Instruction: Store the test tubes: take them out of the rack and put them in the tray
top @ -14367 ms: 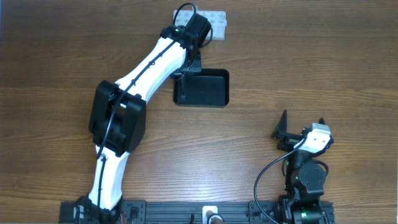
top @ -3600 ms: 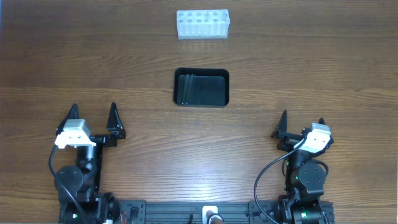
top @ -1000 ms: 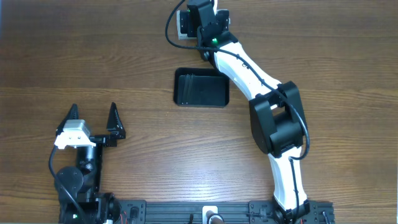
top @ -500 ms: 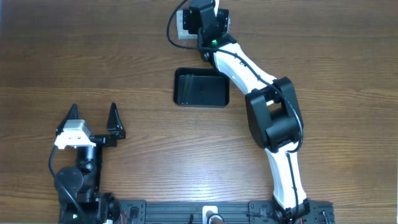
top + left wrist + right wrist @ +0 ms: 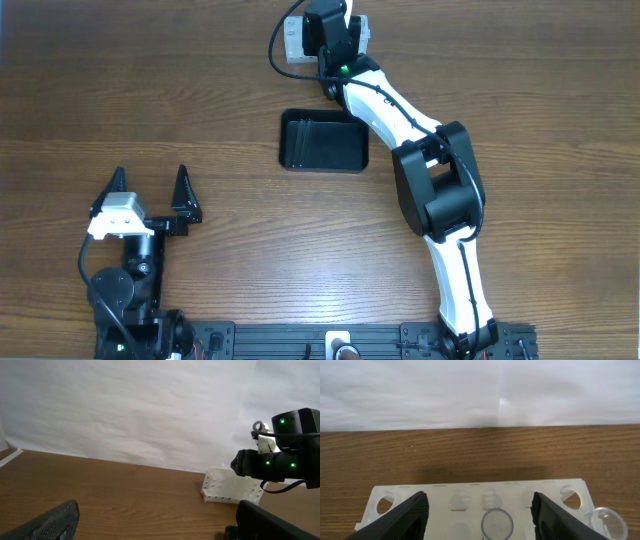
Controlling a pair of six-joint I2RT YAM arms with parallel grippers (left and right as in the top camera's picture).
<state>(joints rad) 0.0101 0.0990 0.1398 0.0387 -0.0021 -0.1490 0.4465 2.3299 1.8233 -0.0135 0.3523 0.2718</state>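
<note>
Top view: stored tubes (image 5: 300,132) lie in the tray (image 5: 345,150); my left gripper (image 5: 150,175) sits parked, jaws apart.

Left wrist view: the rack (image 5: 232,492) stands across the desk (image 5: 125,495).

Right wrist view: my right gripper (image 5: 479,507), jaws apart, straddles a racked tube (image 5: 496,523). A second tube (image 5: 606,521) waits beside it, so I judge the job partly done.

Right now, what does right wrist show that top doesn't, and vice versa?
Right wrist adds: the open holes in the rack, an upright tube standing between the fingers of the open right end effector, and a second tube near the rack's end. Top adds: the black tray with clear tubes lying in it, and the left end effector, open, parked near its base. Both: the white rack and the wooden table.
</note>
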